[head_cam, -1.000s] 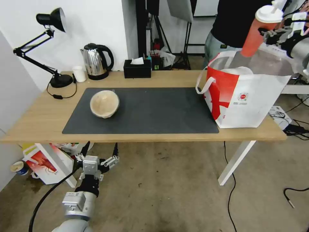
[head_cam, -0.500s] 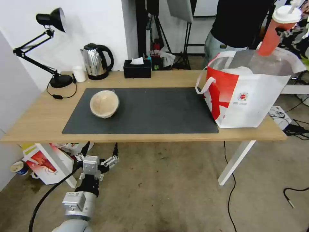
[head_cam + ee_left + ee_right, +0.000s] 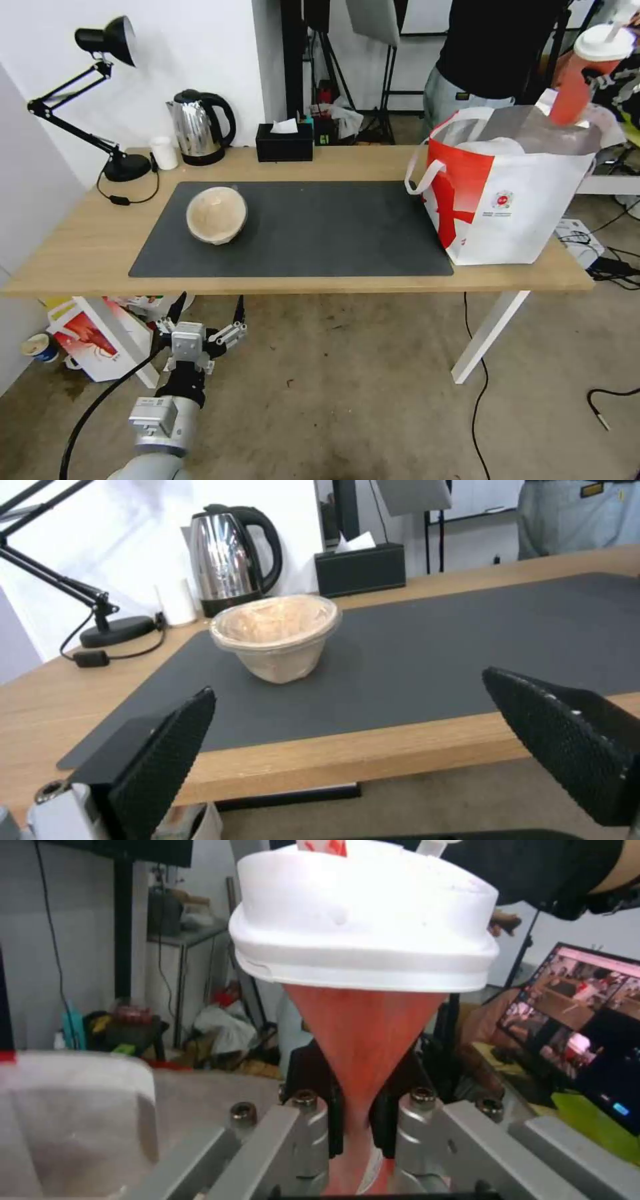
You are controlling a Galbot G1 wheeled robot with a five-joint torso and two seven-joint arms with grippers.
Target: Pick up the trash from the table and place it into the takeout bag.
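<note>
Your right gripper [image 3: 357, 1135] is clenched on the upper body of the red drink cup [image 3: 587, 77], which hangs upright over the far right rim of the takeout bag [image 3: 513, 200]. Release there and it could catch the rim, tip, and spill outside. The beige bowl [image 3: 216, 213] waits on the grey mat [image 3: 320, 230]; your left gripper [image 3: 203, 319] idles spread wide below the table [image 3: 80, 240].

no text is legible; the takeout bag [image 3: 513, 193] bears an unreadable round logo.
</note>
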